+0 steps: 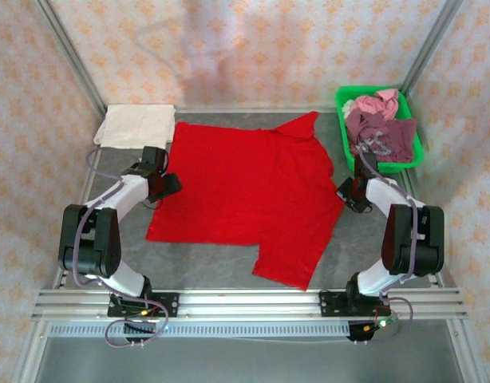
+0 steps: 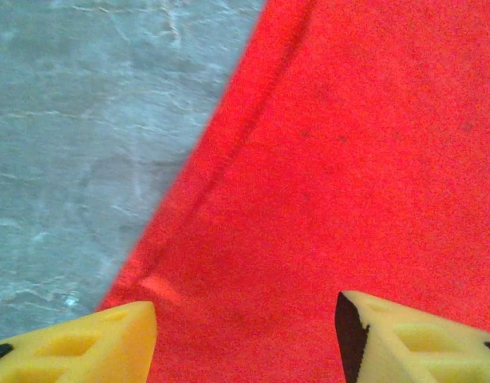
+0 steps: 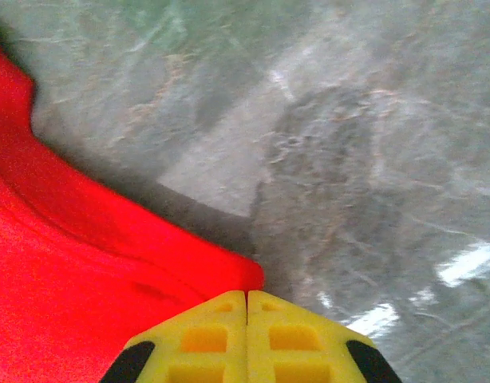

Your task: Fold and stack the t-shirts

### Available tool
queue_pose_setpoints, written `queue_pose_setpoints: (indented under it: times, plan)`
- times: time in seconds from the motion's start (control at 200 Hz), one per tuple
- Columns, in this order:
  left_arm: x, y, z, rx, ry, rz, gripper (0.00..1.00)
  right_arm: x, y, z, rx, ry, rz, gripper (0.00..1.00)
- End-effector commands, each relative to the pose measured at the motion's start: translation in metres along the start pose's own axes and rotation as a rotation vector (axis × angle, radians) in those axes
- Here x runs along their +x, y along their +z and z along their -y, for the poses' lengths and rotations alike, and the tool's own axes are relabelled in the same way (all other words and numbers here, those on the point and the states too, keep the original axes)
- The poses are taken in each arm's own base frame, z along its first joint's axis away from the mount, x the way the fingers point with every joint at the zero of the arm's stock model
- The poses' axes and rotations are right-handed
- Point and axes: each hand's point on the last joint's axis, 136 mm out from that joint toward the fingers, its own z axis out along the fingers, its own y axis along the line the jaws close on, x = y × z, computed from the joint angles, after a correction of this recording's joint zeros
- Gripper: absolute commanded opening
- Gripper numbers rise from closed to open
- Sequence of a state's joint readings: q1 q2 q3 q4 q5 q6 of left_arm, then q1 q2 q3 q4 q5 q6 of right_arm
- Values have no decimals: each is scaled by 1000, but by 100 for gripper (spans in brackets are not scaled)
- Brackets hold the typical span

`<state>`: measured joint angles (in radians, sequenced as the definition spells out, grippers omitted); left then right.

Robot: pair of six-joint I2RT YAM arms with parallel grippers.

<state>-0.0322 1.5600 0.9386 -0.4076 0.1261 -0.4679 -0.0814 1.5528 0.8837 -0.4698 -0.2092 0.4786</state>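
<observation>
While the red t-shirt (image 1: 245, 187) is lying spread flat in the middle of the tabletop (image 1: 205, 263), I am holding my two arms at its two opposite ends. Its long axis is running from left to right across me. The straight hem is pointing to my left arm, and the two sleeves, one far and one near, are sitting toward my right arm.

My left jaws are standing released. In the left wrist view the yellow fingers (image 2: 93, 343) are wide apart, and the hem edge is passing slantwise just ahead of them, with red cloth on the right and bare tabletop on the left. So the cloth is lying directly under and in front of these jaws, and I judge that the coming fold is depending on closing over this edge.

My right jaws are clenched. In the right wrist view their fingers (image 3: 205, 343) are pressing together, and a rounded corner of the shirt is ending just at their tip. I am seeing no cloth between them.

Farther back, a cream-white t-shirt (image 1: 137, 125) is resting folded at the far left corner, and maroon and pink t-shirts (image 1: 381, 128) are waiting crumpled in the green basket (image 1: 386, 168) at the far right.
</observation>
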Motion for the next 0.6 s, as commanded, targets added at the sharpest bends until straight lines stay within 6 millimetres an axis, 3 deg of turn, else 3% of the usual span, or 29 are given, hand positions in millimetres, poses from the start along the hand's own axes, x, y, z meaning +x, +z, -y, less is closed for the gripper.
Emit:
queue_pose_setpoints:
  times: [0.0,0.055,0.14,0.195,0.26,0.34,0.415,0.47,0.596]
  plan:
    - [-1,-5,-5,-32,-4,5,62,-5,-14,27,124,-6,63,0]
    - [-3,-3,0,-14,-4,10,62,-5,-15,28,125,-10,67,1]
    - [-5,-1,7,-3,16,5,62,-9,-24,23,123,-21,79,26]
    - [-10,-2,15,1,40,7,62,-19,-38,17,146,-57,139,35]
    - [-16,-5,28,18,73,15,62,-30,-58,-4,138,-127,223,40]
    - [-28,-6,48,65,112,42,61,-36,-75,-47,76,-222,281,28]
    - [-42,-5,71,92,158,67,55,-33,-75,-90,42,-314,291,9]
    - [-52,-1,87,96,192,76,52,-31,-62,-113,42,-355,268,0]
    - [-72,18,115,121,195,45,39,-40,-24,-146,67,-355,209,0]
